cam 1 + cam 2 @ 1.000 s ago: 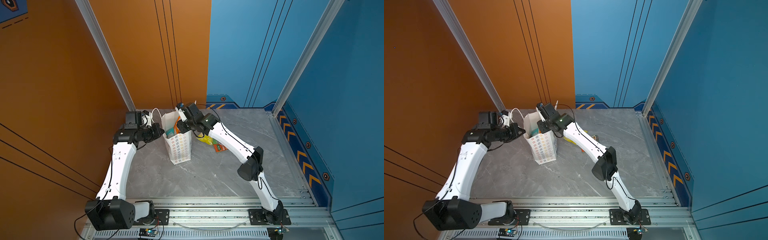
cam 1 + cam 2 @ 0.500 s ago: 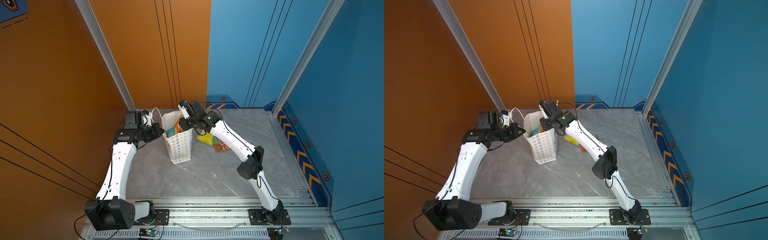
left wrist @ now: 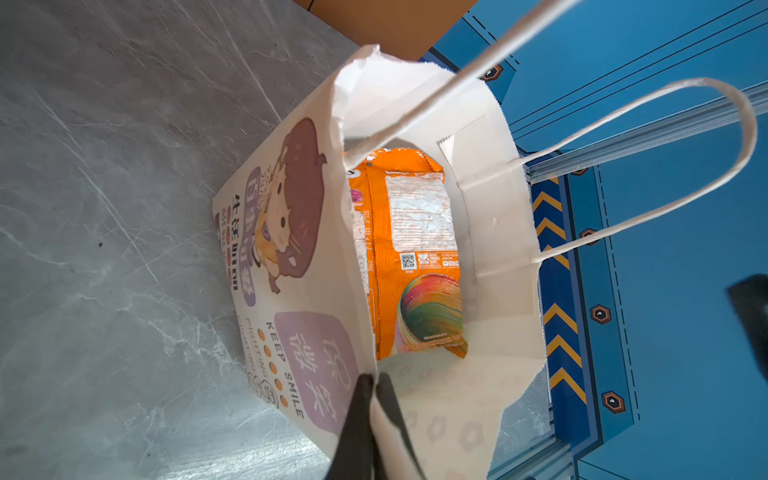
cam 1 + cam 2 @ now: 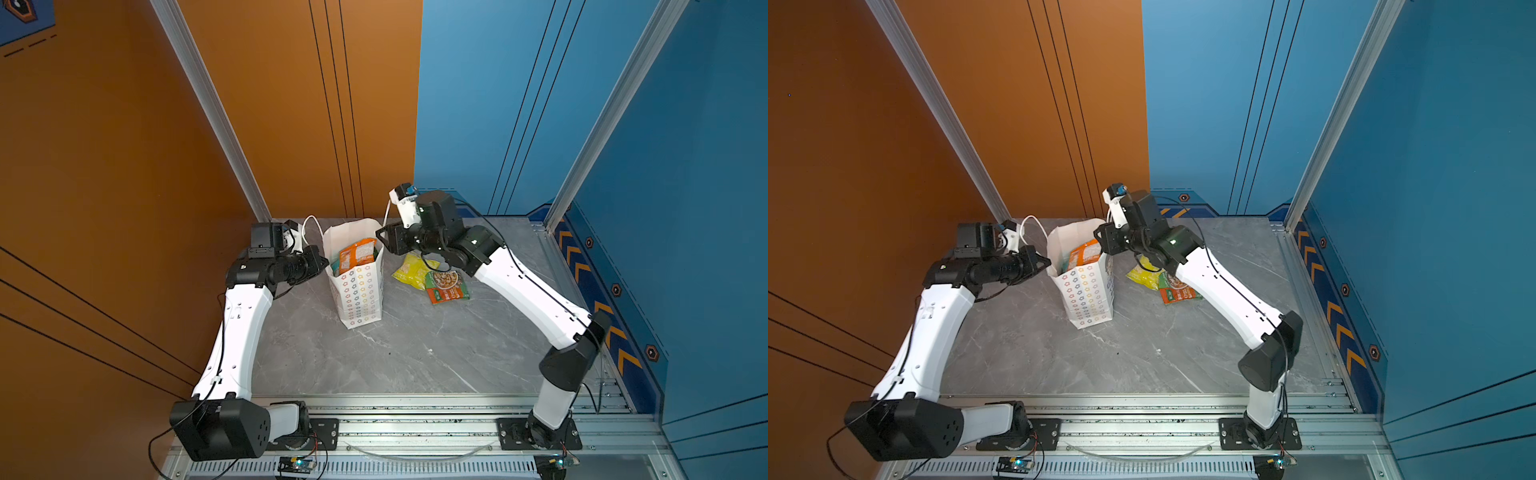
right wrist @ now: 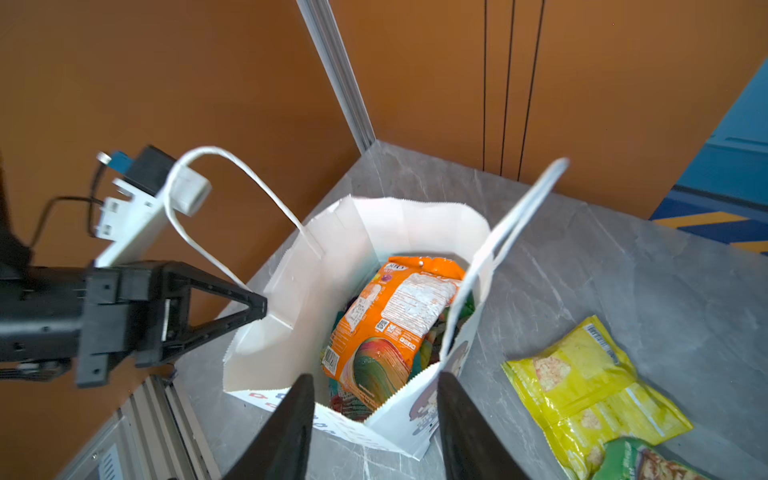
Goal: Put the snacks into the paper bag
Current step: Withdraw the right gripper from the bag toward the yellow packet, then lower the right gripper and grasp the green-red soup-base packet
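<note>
My left hand [image 3: 373,377] is pinching the bag [image 3: 490,232] rim; my right hand [image 5: 376,376] is moving up and away, open, at the bag's right rim by the handle. Clearing the handle [image 5: 498,237] first looks wisest.

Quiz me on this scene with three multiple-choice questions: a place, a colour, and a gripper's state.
1. Where is the yellow packet relative to the paper bag? A) inside it B) on the table beside it C) under it
2. What colour is the topmost packet in the bag? A) orange B) purple C) red
3. The left gripper is: A) open, empty B) shut on a packet C) shut on the bag's rim
Answers: 1 B, it lies beside the green packet on the table; 2 A, both wrist views show orange; 3 C, its jaws pinch the rim.
</note>
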Tool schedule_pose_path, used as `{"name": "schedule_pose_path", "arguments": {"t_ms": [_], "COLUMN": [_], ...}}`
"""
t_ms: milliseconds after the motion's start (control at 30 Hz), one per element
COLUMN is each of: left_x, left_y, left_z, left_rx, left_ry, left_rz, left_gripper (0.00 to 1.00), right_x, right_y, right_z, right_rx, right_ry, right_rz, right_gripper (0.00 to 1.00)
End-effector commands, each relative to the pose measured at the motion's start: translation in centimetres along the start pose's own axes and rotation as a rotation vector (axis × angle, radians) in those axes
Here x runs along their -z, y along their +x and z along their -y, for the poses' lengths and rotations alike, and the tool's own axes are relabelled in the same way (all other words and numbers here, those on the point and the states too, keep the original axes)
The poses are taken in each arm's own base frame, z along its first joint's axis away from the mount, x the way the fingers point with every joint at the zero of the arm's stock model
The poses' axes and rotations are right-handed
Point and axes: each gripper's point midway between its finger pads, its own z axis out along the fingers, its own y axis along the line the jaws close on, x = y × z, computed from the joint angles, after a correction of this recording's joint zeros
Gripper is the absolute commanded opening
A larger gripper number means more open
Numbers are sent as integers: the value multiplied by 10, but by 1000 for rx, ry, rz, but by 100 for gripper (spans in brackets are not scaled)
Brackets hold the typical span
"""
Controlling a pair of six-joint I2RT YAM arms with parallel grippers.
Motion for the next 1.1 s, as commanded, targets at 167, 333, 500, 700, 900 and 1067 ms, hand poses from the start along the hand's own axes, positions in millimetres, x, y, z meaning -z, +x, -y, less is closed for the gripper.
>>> {"name": "schedule_pose_path", "arguments": {"t_ms": [167, 333, 500, 700, 900, 1067], "left_x": [3, 2, 3, 3, 4, 5], "left_y": [-1, -2, -3, -2, -1, -1], "left_z": [6, 5, 5, 6, 6, 5], "left_rx": [-11, -9, -7, -5, -4, -3], "left_ry": [33, 33, 31, 32, 31, 29], "left_rz": [5, 4, 6, 6, 9, 10], "left_gripper": [1, 1, 1, 1, 1, 1], "right_x": [20, 30, 34, 27, 4, -16], "right_y": [41, 105, 168, 213, 238, 253], "right_z": [118, 211, 277, 321, 340, 335], "right_rx": [-239, -402, -576, -644, -653, -675], "right_ry": [167, 336, 434, 527, 547, 491], "right_rz": [9, -69, -146, -205, -277, -321], "right_gripper": [61, 69, 76, 77, 75, 73]}}
